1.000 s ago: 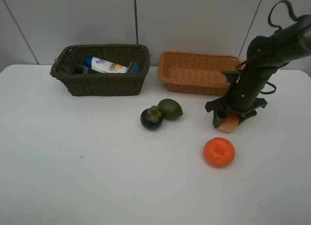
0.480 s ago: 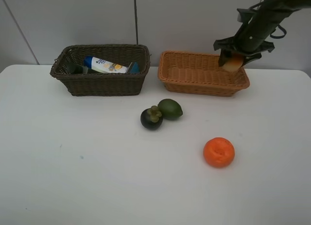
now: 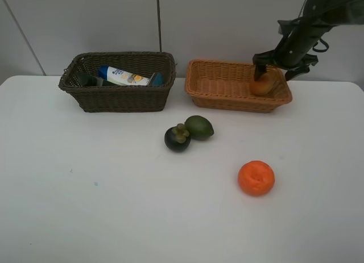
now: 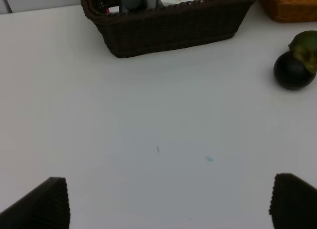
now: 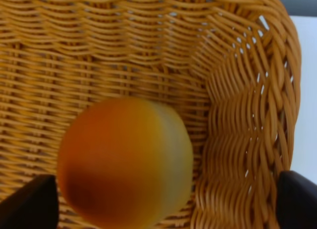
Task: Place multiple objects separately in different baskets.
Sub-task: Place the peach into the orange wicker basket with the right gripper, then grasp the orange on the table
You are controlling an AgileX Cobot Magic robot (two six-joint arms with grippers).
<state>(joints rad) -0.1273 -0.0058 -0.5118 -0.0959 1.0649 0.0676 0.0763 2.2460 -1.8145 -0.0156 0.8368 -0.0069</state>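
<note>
Right gripper (image 3: 277, 70): fingers spread wide, gripping nothing. The peach (image 5: 124, 167) is between and just beyond them, touching neither, inside the light orange-tan basket (image 5: 247, 115) near its end wall. Recommended: lift straight up with the fingers apart, clear of fruit and rim. The peach appears round, orange-red shading to yellow, blurred. The orange (image 3: 256, 177) lies well apart. Left gripper (image 4: 168, 204): wide, empty.

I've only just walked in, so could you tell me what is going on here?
A two-armed robot is sorting things into baskets. The right tool hangs open over the tan basket, with a peach inside it. The dark basket holds a bottle. An orange, a green citrus and a mangosteen lie on the table, not yet sorted. The left tool hovers open over the table.
</note>
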